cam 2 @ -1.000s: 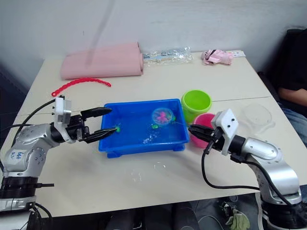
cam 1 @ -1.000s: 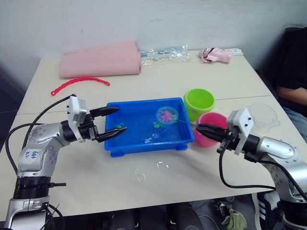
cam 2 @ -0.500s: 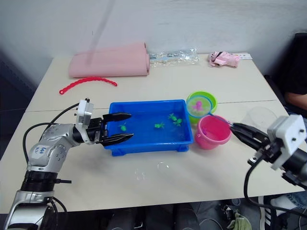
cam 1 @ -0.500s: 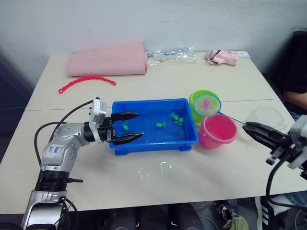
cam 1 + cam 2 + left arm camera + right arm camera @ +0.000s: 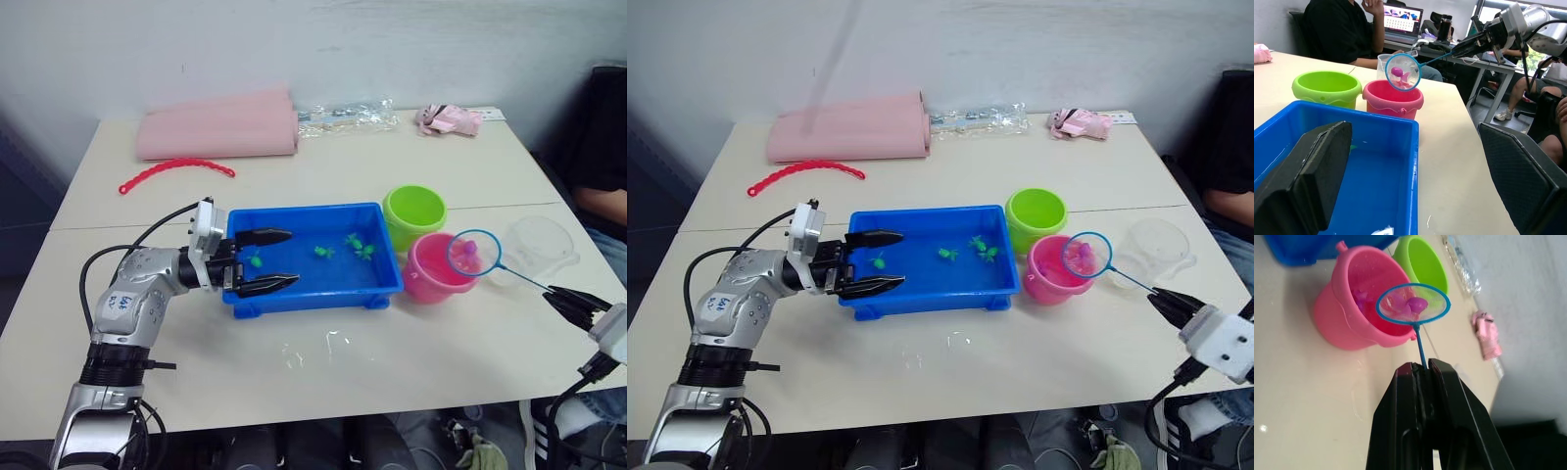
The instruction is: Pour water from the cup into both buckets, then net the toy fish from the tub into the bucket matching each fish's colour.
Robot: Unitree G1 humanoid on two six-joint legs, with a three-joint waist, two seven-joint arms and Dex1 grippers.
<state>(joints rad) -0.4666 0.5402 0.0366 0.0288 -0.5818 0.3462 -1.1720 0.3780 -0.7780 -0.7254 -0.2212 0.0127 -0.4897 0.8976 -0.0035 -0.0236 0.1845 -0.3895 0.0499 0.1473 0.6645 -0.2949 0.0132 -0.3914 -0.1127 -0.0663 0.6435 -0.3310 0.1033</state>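
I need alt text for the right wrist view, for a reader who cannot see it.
The right gripper holds the net by its thin handle, with a pink fish inside, over the pink bucket. The green bucket stands just behind.

Pink rolled cloth [image 5: 217,124] at table's far edge, w/ red beaded strip [image 5: 176,171] just in front. Clear plastic bag [image 5: 340,114] & small pink toy [image 5: 447,118] further along.

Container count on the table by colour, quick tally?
blue tub: 1
green bucket: 1
pink bucket: 1
clear cup: 1
Total: 4
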